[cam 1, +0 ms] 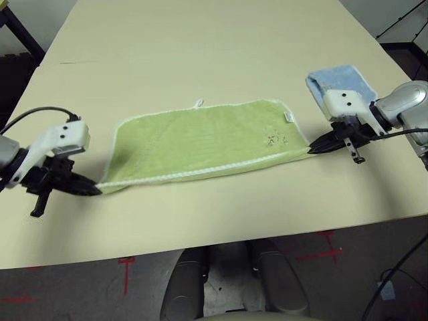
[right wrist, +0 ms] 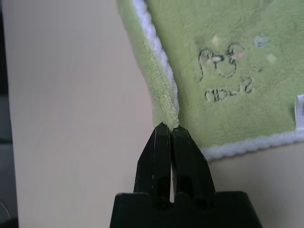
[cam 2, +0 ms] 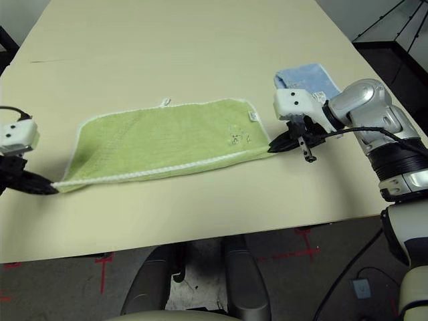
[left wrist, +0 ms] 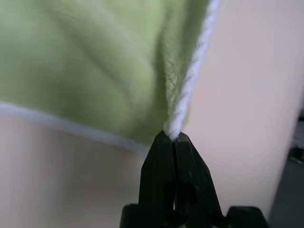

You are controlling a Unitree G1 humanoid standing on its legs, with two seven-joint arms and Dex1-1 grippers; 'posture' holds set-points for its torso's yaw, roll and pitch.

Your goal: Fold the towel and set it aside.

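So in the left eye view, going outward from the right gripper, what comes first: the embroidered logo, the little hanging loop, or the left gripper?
1. Embroidered logo, beside the right gripper.
2. Hanging loop, on the towel's far edge.
3. Left gripper, at the opposite corner.

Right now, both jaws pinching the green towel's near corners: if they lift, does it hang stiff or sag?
Likely sags. The towel is soft terry, already creased and bunched where the left gripper pinches its corner, so the middle should droop between the grips. Probably light, as it lies thin and flat on the table. The right gripper holds only the corner, so a hard pull might slip it free.
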